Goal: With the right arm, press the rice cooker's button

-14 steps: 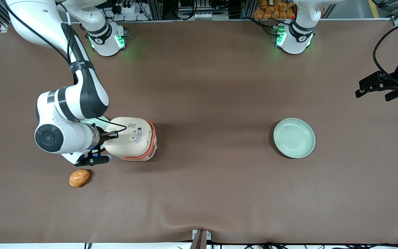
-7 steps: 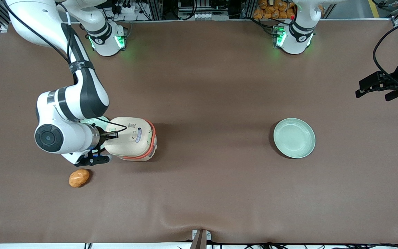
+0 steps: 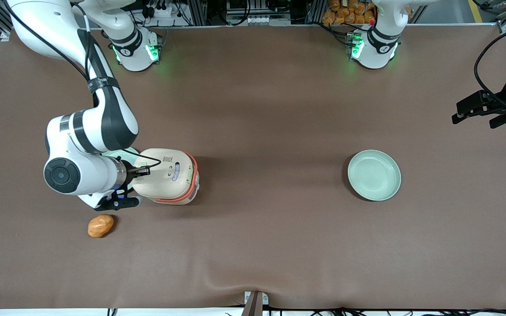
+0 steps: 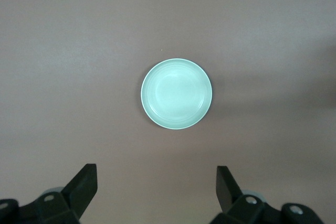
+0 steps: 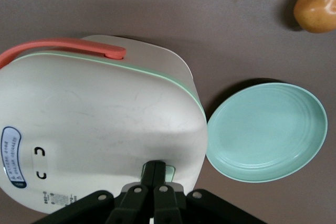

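Nearest the front camera on the brown tabletop (image 3: pixel 253 245) lies an orange-brown potato (image 3: pixel 100 225), toward the working arm's end and apart from everything else. Just farther from the camera, the right arm (image 3: pixel 87 145) bends down over the rice cooker (image 3: pixel 168 176), its round black joint cap facing up. The cooker stands upright with its cream lid down; coral-orange trim shows along the edge toward the middle of the tabletop, and a blue-white oval sticker (image 3: pixel 176 171) sits on the lid. The pincer (image 3: pixel 144 170) is over the lid edge nearest the arm. In the right wrist view the pincer (image 5: pixel 154 172) has its two black fingers (image 5: pixel 148 174) pressed together, closed with nothing between them, and their tips rest on the small pale green button (image 5: pixel 167 172), which is largely covered; only a sliver of it shows beside the fingertips. The button (image 3: pixel 142 165) is therefore directly under the pincer, touching it. A pale green plate (image 5: pixel 266 130) lies flat just beside the cooker, largely under the arm in the front view. A second pale green plate (image 3: pixel 374 175) lies well apart, toward the parked arm's end.
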Available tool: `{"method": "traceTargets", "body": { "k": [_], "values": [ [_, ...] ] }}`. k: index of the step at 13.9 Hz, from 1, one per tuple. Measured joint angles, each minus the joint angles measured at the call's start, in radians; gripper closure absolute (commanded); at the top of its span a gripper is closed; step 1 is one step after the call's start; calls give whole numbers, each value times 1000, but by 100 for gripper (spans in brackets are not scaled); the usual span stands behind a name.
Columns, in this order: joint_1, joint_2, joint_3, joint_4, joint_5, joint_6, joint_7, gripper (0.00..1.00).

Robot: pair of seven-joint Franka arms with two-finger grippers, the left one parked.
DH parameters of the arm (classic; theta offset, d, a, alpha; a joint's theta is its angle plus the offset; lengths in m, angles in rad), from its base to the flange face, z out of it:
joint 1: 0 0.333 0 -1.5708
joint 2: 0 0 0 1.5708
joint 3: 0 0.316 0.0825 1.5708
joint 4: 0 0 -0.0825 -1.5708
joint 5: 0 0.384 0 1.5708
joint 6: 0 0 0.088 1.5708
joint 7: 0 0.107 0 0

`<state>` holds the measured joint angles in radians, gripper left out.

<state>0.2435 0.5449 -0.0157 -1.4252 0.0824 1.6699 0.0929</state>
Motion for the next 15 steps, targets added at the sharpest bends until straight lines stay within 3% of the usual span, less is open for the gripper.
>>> {"method": "traceTargets", "body": {
  "k": [15],
  "values": [
    [0,-3,-5,-6,-2,-34,0,100]
  ]
}}
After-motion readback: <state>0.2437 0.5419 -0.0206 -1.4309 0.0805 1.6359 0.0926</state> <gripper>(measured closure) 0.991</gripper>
